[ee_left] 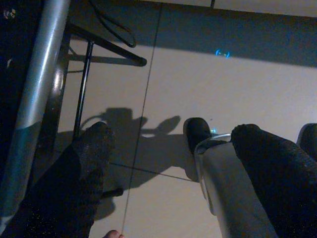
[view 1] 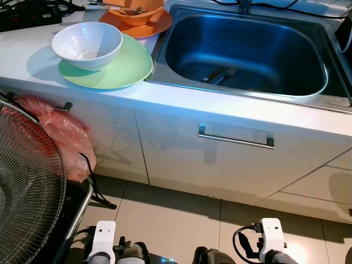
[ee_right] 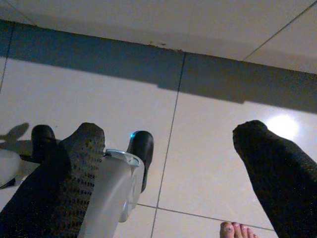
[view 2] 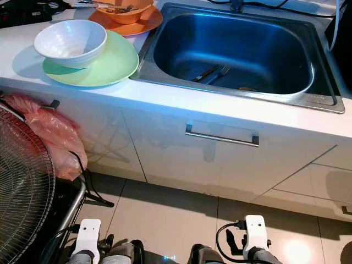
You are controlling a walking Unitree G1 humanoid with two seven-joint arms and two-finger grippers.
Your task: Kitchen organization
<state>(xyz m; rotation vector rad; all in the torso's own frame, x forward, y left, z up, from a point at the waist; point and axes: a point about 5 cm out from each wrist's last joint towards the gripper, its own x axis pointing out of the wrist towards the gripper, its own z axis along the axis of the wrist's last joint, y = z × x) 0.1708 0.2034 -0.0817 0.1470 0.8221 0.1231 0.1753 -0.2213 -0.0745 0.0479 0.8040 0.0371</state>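
Both arms hung idle, the left gripper (ee_left: pixel 168 163) and right gripper (ee_right: pixel 168 163) spread wide and empty; the white bowl (view 1: pixel 87 44) sat stacked on the green plate (view 1: pixel 124 69) left of the sink (view 1: pixel 324 93), likely awaiting washing.

Both arms hang low at the robot's sides, their white wrist housings at the bottom edge of the head views: the left arm (view 1: pixel 102 242) toward the left, the right arm (view 1: pixel 270 239) toward the right, a black cable looping off its wrist. The left gripper (ee_left: pixel 171 148) points down at the floor, its two black fingers (ee_left: pixel 84 173) spread wide apart with nothing between them. The right gripper (ee_right: pixel 171 148) hangs the same way, its fingers (ee_right: pixel 275 168) likewise parted and empty. Between each pair of fingers one of the robot's silver legs and a black foot (ee_right: pixel 141 148) can be seen below
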